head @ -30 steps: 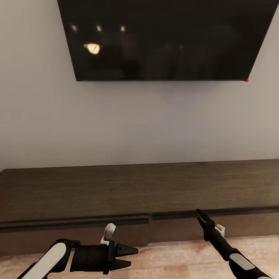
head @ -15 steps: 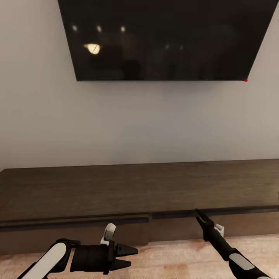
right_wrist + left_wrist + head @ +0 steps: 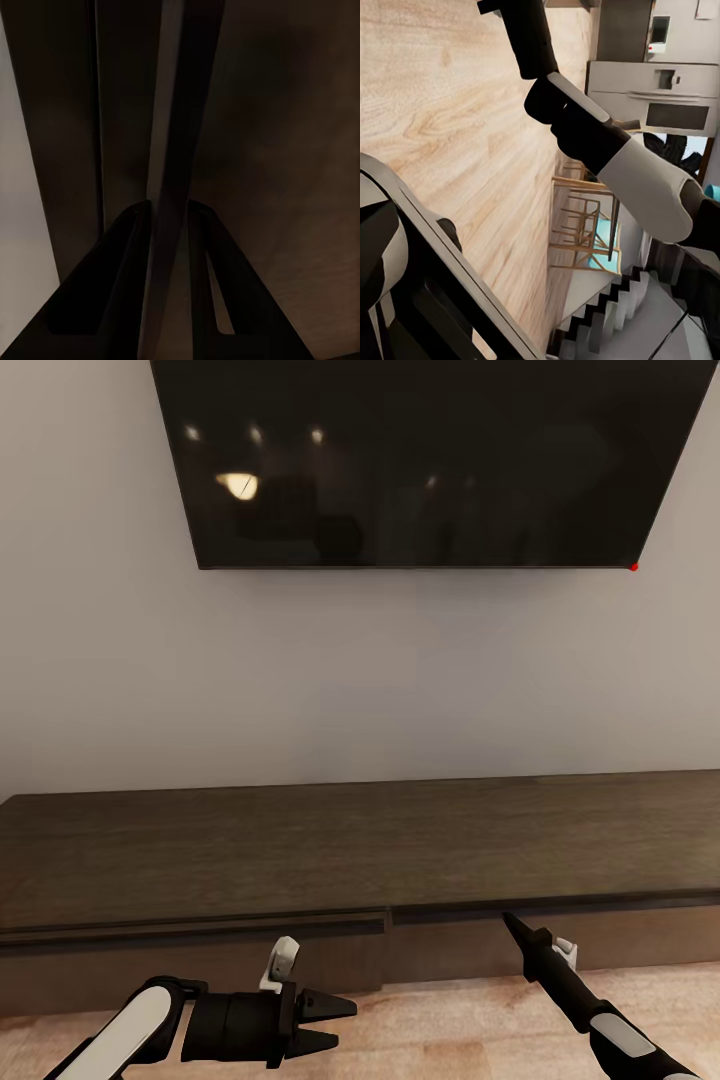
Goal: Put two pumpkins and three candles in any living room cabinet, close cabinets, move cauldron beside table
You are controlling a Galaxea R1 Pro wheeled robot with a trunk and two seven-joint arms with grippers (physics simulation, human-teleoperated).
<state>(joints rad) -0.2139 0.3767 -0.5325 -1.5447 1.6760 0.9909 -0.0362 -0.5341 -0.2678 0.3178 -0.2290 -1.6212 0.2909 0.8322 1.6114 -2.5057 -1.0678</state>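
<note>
I face one cabinet (image 3: 350,860), a long, low dark-brown unit whose long axis runs left to right along the pale wall (image 3: 350,670), under a wall-mounted black screen (image 3: 420,460). Its flat top is bare wood. Two front sections show, and the left one (image 3: 190,950) stands slightly proud of the right one (image 3: 620,935), with a step where they meet near the middle.

My right pincer (image 3: 515,926) points up and forward at the upper edge of the right front section, just under the lip of the top; in the right wrist view its two dark fingers (image 3: 124,285) sit narrowly spread on either side of a thin dark edge of the cabinet (image 3: 169,112). I cannot tell whether they press on it.

My left pincer (image 3: 338,1024) hangs low over the wood floor (image 3: 450,1030), pointing right, its two fingers slightly spread, nothing between them
</note>
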